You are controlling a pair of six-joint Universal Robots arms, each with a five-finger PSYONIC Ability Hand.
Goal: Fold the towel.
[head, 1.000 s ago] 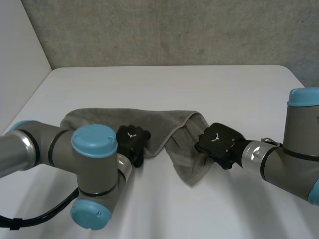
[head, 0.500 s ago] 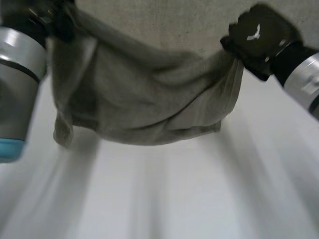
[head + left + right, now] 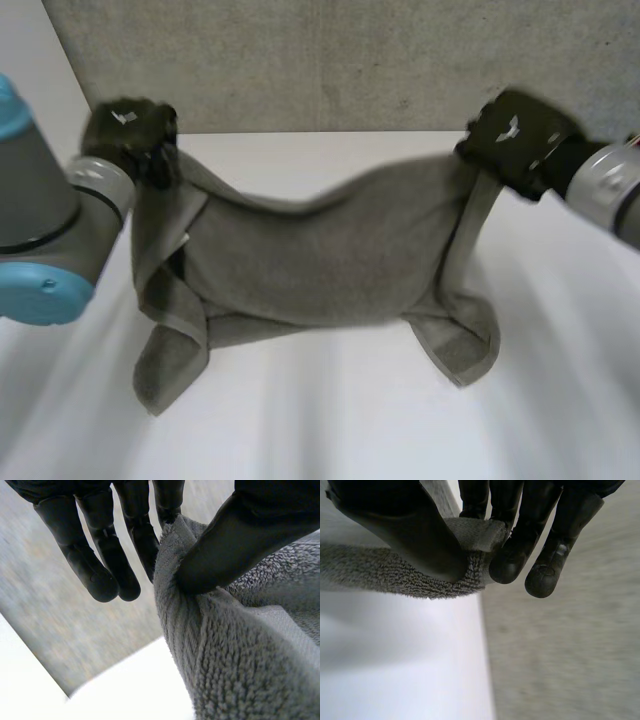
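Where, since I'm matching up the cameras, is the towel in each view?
Head view: towel slung between left robot hand and right robot hand.
Left wrist view: towel pinched by left robot hand.
Right wrist view: towel pinched by right robot hand.
Shared landmark: grey wall.

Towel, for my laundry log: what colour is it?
Plain grey, no pattern; the towel shows best in the head view.

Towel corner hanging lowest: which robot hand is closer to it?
Left. The left hand pinches the towel almost straight above that corner; the right hand pinches the towel's opposite end.
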